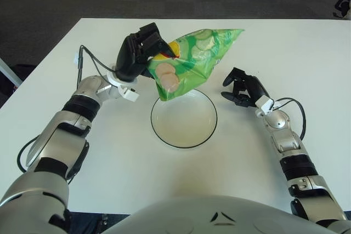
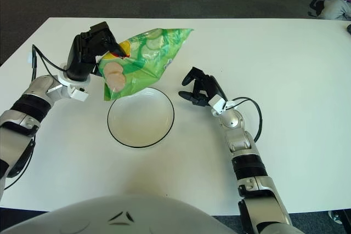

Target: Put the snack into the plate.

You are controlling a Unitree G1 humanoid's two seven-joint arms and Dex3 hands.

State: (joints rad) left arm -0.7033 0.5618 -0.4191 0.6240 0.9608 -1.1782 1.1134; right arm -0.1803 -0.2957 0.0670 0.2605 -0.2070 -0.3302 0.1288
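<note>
Green snack bag (image 1: 193, 61) in left hand (image 1: 140, 50) above plate (image 1: 157, 130).

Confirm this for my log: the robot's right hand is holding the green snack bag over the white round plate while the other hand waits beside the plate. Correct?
Not quite: the left hand holds the green snack bag over the white round plate, as the left eye view shows. The right hand waits, open, beside the plate.

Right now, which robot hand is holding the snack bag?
The left robot hand: it grips the green snack bag above the plate. The right robot hand holds nothing beside the plate.
</note>
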